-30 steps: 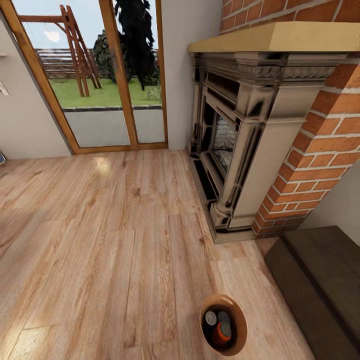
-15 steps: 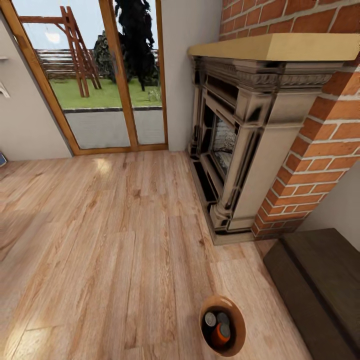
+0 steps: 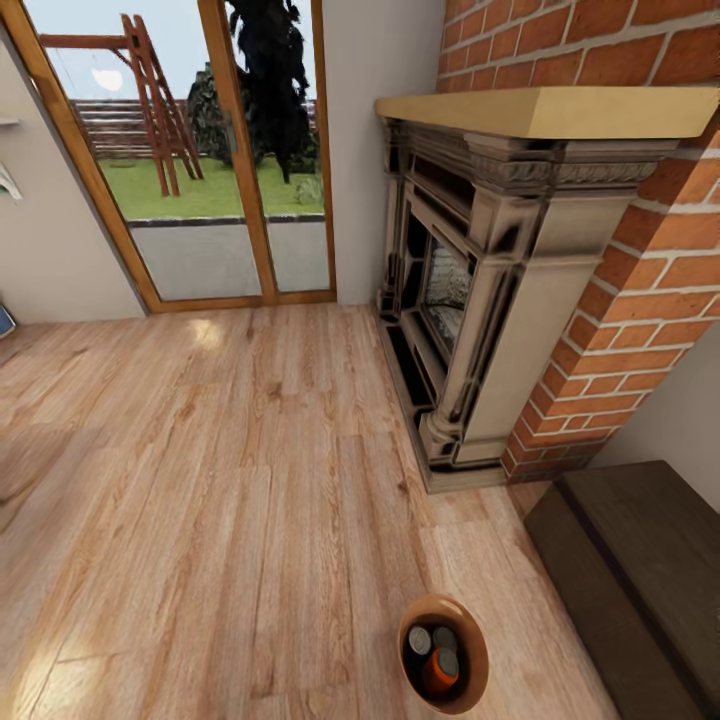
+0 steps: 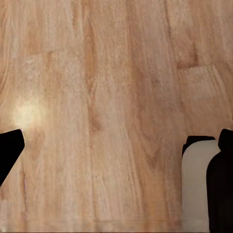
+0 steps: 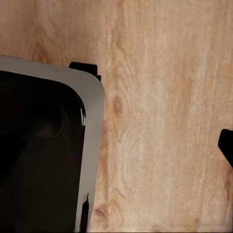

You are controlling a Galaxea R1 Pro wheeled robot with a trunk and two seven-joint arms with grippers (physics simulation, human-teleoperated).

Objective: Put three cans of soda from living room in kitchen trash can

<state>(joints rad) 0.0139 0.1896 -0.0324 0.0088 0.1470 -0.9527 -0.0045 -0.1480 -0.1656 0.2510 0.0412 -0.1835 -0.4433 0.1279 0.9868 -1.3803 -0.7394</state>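
The tash can [image 3: 478,640], a small round bin with a tan-brown rim, stands on the wood floor at the bottom of the head view. Inside it are the cans of soda [image 3: 421,639], three grey metal tops close together, one with an orange body [image 3: 437,677]. My left gripper [image 4: 116,145] hangs open over bare planks, its black fingertips [image 4: 8,151] at opposite edges of the left wrist view. My right gripper [image 5: 116,145] is also over the floor, with one black fingertip [image 5: 226,144] at the edge of the right wrist view.
A brick fireplace [image 3: 480,280] with a tan mantel stands ahead on the right. Wood-framed glass doors [image 3: 200,150] lie ahead on the left. A dark low cabinet [image 3: 640,570] sits at the right. Part of my own base [image 5: 43,155] shows beside the right gripper.
The whole head view has shifted slightly, with the fireplace lower in the picture, so the camera has moved. The bin and its cans look unchanged.
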